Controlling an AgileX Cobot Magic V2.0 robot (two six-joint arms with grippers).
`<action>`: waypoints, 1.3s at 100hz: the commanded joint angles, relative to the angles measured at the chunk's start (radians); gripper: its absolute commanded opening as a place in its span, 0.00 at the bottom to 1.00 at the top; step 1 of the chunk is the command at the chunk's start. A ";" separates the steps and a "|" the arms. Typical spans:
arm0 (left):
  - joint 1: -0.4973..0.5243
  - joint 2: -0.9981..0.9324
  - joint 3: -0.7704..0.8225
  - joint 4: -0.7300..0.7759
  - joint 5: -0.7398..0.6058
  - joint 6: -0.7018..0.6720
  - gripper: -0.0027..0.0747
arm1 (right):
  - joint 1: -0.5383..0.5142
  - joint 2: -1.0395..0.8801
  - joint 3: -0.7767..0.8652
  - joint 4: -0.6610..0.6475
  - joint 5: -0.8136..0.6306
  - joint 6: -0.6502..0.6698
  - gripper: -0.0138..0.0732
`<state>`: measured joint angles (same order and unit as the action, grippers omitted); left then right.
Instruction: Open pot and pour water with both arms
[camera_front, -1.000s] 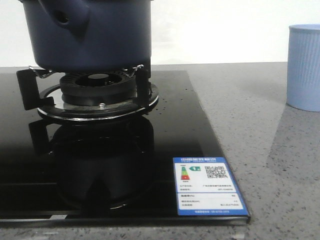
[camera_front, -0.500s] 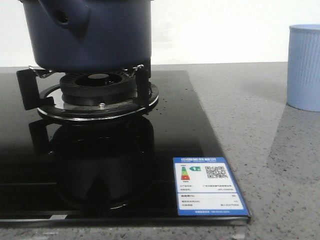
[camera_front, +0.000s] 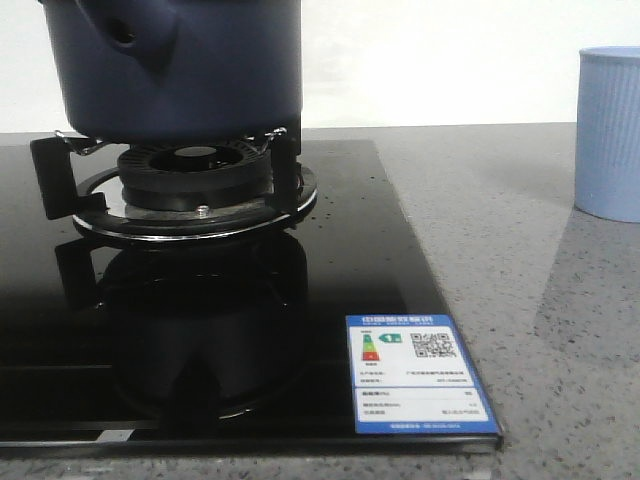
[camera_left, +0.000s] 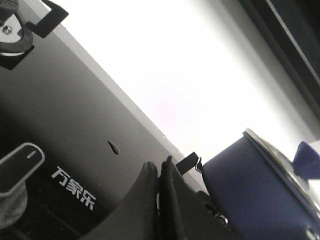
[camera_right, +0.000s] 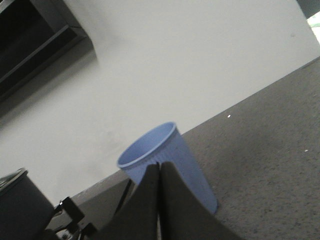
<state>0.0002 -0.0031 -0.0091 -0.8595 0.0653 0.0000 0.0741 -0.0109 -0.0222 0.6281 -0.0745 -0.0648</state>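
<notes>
One pot (camera_front: 185, 75), handle stub toward camera.

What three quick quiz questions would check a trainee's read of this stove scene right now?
1. True or false: the pot sits on the burner.
2. Which side of the pot is the blue cup on in the front view: A left, B right?
3. How do the fingers of the left gripper and right gripper stand?

Key: 1 true. 2 B. 3 Both pairs closed together, holding nothing.
</notes>
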 joint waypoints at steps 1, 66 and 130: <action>0.001 -0.019 -0.079 0.090 0.033 0.000 0.01 | -0.005 -0.011 -0.109 -0.039 0.065 -0.004 0.08; -0.276 0.639 -0.795 -0.259 0.591 0.870 0.01 | -0.005 0.476 -0.745 -0.071 0.784 -0.259 0.08; -0.324 1.012 -1.068 -0.514 0.787 1.319 0.40 | -0.005 0.476 -0.790 -0.013 0.661 -0.739 0.08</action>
<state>-0.3162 0.9872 -1.0030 -1.2993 0.8614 1.2470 0.0741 0.4484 -0.7804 0.5896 0.6687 -0.7864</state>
